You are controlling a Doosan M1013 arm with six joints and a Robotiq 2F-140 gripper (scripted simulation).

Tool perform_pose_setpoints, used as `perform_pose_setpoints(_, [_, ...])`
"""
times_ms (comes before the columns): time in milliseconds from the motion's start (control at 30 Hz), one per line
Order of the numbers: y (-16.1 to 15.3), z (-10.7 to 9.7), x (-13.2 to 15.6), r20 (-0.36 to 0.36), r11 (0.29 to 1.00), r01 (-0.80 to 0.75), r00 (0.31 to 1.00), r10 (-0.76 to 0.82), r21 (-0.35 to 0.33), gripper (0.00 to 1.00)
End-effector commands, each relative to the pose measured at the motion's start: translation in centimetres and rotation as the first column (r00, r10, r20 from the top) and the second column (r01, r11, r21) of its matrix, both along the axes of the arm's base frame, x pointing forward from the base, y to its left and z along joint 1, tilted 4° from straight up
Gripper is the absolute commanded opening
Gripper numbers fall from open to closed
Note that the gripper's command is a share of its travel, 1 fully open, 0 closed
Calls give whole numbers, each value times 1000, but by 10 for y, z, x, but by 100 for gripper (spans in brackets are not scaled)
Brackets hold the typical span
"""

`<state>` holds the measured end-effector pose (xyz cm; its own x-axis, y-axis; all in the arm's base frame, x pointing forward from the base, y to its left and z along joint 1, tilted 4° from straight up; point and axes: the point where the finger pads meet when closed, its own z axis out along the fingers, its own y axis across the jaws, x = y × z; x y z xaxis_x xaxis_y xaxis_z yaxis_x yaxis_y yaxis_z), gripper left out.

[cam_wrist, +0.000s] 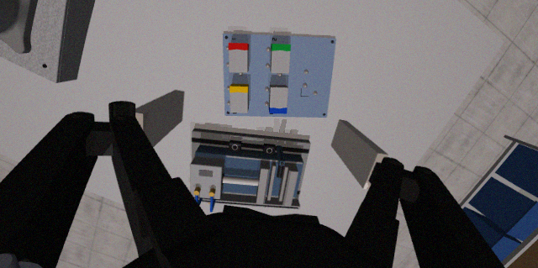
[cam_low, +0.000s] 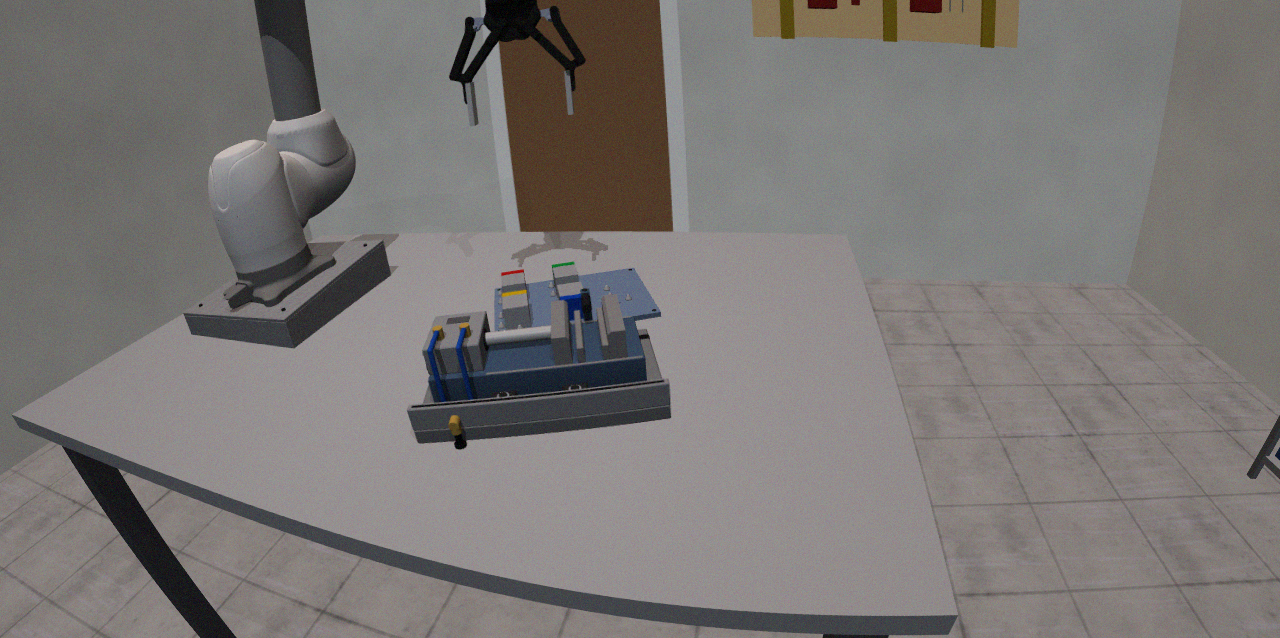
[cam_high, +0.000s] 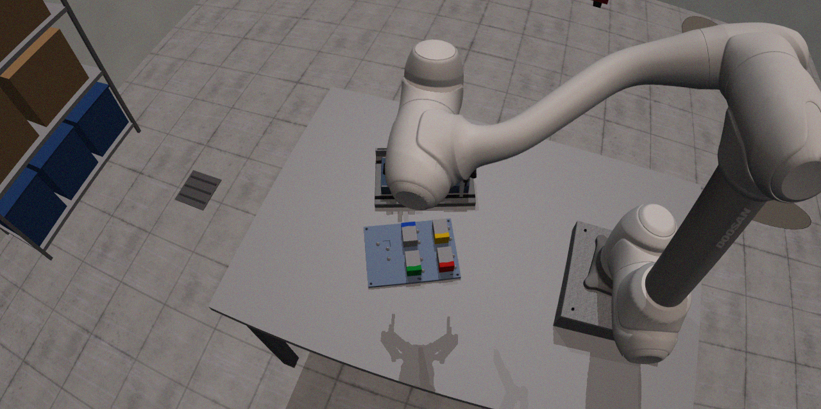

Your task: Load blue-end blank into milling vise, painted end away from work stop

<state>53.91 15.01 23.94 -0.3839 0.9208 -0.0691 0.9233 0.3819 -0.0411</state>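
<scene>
The blank with the blue end (cam_high: 409, 235) (cam_wrist: 278, 98) lies on the blue-grey infeed plate (cam_high: 376, 272) (cam_low: 631, 290) (cam_wrist: 319, 55), its blue end toward the vise (cam_low: 528, 358) (cam_wrist: 241, 168). In the exterior view the vise partly hides it. The fixed jaw (cam_low: 613, 327) (cam_wrist: 291, 186) and the moving jaw (cam_low: 559, 331) (cam_wrist: 263, 181) stand apart with no blank between them. The dark work stop (cam_low: 586, 304) (cam_wrist: 280, 166) is at their infeed-plate end. My gripper (cam_low: 520, 118) (cam_wrist: 261, 119) is open and empty, high above the table. In the top view the arm hides it and most of the vise.
The red-ended blank (cam_high: 446, 256) (cam_wrist: 239, 60), green-ended blank (cam_high: 413, 259) (cam_wrist: 281, 61) and yellow-ended blank (cam_high: 440, 227) (cam_wrist: 239, 102) lie on the infeed plate among small pins. Blue hoses (cam_low: 462, 365) rise at the vise's far end from the fixed jaw. The arm's base block (cam_low: 295, 312) stands on the table.
</scene>
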Motion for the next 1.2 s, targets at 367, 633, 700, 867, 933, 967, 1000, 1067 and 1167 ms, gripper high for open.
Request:
perform_pose_setpoints(367, [0,0,0,-9,993,-114,993,114,3,100])
perform_pose_setpoints(633, [0,0,0,-13,987,-163,987,163,5,100])
perform_pose_setpoints(700, [0,0,0,-13,987,-158,987,158,5,46])
perform_pose_setpoints(867, [0,0,0,-13,987,-158,987,158,5,46])
perform_pose_setpoints(933, [0,0,0,-13,987,-158,987,158,5,46])
perform_pose_setpoints(967, [0,0,0,-13,987,-158,987,158,5,46])
perform_pose_setpoints(1000, [0,0,0,-13,987,-158,987,158,5,46])
perform_pose_setpoints(1067, [0,0,0,-13,987,-158,987,158,5,46])
perform_pose_setpoints(1167, [0,0,0,-13,987,-158,987,158,5,46])
